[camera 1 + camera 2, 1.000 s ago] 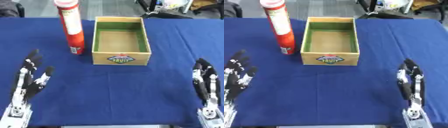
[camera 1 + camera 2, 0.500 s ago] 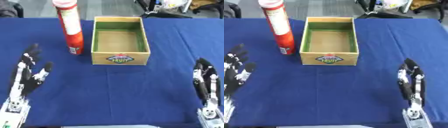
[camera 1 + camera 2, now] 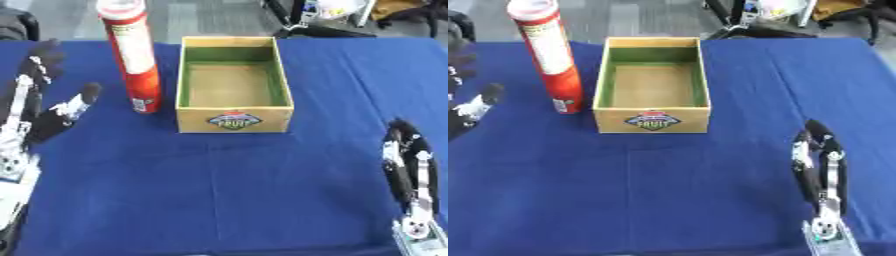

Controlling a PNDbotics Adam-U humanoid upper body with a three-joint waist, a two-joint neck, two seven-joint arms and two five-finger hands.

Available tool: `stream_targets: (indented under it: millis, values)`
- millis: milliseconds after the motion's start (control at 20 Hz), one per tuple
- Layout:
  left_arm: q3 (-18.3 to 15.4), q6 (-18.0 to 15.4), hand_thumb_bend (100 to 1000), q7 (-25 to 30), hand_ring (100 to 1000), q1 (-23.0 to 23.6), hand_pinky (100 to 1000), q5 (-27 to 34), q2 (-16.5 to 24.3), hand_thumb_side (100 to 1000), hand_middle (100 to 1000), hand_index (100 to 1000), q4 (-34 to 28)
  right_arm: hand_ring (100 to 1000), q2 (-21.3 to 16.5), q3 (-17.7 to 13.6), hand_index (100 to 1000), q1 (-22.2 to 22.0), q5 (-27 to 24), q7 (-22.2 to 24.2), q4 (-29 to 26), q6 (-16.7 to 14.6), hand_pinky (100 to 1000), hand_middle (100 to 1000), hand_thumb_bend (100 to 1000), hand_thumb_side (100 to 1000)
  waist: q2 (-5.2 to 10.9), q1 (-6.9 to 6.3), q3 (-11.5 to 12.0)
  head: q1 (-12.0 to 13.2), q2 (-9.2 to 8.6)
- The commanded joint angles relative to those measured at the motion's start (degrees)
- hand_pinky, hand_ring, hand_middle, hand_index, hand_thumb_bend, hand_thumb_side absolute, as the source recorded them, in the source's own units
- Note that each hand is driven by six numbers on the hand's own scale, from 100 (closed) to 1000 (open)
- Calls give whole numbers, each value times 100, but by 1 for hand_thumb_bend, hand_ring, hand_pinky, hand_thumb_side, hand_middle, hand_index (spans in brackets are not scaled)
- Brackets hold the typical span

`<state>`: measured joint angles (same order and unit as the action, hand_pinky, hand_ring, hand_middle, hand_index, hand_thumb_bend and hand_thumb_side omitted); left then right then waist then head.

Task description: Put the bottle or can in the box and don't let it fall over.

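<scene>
1 red can (image 3: 133,60), 1 box (image 3: 234,120), 2 open hands.

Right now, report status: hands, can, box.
Left robot hand open, raised beside the can, not touching. Right robot hand open, idle low right. Red can upright left of box; box empty. Nothing between them.

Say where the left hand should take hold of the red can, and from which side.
Probably round the middle of the can, coming from its left. It stands upright and tall, so a low or top grip might tip it. The box sits close on its right, leaving little room there, and the open left hand is already on the free side.
</scene>
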<state>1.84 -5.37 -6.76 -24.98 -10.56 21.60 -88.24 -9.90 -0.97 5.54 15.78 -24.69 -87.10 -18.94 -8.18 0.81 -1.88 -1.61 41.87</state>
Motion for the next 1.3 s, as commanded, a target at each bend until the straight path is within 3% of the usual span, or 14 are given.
stream_targets:
  millis: [50,450,750,1300]
  values:
    - [32,139,719,-219,917,-319,886,-66,138,551,940,950,308,822,-63,12,855,75,-14,12,-60,-9,760,776,100,777,51,-2,-21,-12,-81]
    - [89,328,735,-591,914,-1044,881,-83,-58,572,946,957,1417,822,-52,37,853,74,-36,45,-53,-4,761,776,100,788,64,33,-71,-3,-95]
    - [192,114,729,-357,911,-1422,877,282,-153,586,949,964,2086,822,-40,48,853,80,-54,57,-58,-2,761,776,100,797,57,61,-118,18,-104]
    - [289,-170,718,37,901,-1816,855,1104,-188,588,949,971,2595,822,-28,78,853,101,-86,82,-57,-10,761,777,100,808,35,68,-182,29,-120]
